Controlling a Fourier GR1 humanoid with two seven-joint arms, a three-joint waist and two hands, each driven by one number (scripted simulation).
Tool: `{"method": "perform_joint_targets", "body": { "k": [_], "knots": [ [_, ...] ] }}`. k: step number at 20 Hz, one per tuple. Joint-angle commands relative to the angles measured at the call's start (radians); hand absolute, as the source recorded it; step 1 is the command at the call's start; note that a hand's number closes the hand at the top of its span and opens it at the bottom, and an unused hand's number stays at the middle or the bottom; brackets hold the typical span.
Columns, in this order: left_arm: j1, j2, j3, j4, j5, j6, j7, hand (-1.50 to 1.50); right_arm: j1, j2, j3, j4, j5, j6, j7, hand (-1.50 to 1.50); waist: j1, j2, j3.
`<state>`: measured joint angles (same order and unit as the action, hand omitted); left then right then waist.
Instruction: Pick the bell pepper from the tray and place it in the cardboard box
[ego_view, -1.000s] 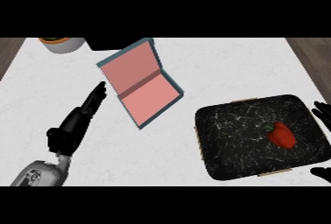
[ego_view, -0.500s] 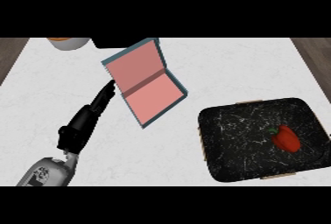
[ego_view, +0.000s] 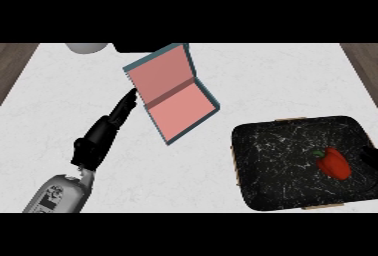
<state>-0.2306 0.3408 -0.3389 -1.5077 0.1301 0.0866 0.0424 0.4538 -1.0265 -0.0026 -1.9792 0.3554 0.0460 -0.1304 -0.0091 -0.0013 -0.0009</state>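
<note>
While the left hand (ego_view: 103, 132) lies stretched over the counter (ego_view: 280, 80), its fingers (ego_view: 125, 104) are straight and pressed together, pointing up and to the right, with the tips just beside the left edge of the cardboard box (ego_view: 171, 92). They hold nothing. The grey forearm (ego_view: 59, 192) comes in from the lower left corner. Of the right hand (ego_view: 369, 156) only a small dark part shows at the right edge, over the rim of the tray (ego_view: 273, 165); whether its fingers are spread or closed I cannot tell.

The bell pepper (ego_view: 335, 162) is red with a small green stem, and it lies in the right part of the tray, close to that dark part. The tray is black with white veins and rounded corners. The box is shallow, pink inside, with blue-green walls and a fold across its middle.

The counter is white, lightly marbled. A pale round object (ego_view: 86, 47) stands at the upper edge.
</note>
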Motion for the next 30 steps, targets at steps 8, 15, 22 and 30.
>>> {"method": "perform_joint_targets", "body": {
  "k": [8,15,22,30],
  "knots": [
    [0.001,-0.047,0.041,-0.049,-0.051,-0.052,0.076,0.00,-0.216,0.177,0.073,0.187,0.164,0.130,0.065,-1.50,0.011,0.001,0.001],
    [0.028,-0.080,0.085,-0.038,-0.092,-0.092,0.027,0.00,-0.324,0.288,0.069,0.281,0.261,0.166,0.036,-1.50,0.012,0.001,0.001],
    [0.042,-0.099,0.137,-0.079,-0.099,-0.157,0.087,0.00,-0.283,0.326,-0.009,0.345,0.349,0.147,-0.101,-1.50,0.007,0.000,0.001],
    [0.023,-0.202,0.106,-0.043,-0.210,-0.106,0.060,0.00,-0.336,0.420,0.036,0.446,0.482,0.162,-0.096,-1.50,0.008,0.001,0.001]
  ]
}}
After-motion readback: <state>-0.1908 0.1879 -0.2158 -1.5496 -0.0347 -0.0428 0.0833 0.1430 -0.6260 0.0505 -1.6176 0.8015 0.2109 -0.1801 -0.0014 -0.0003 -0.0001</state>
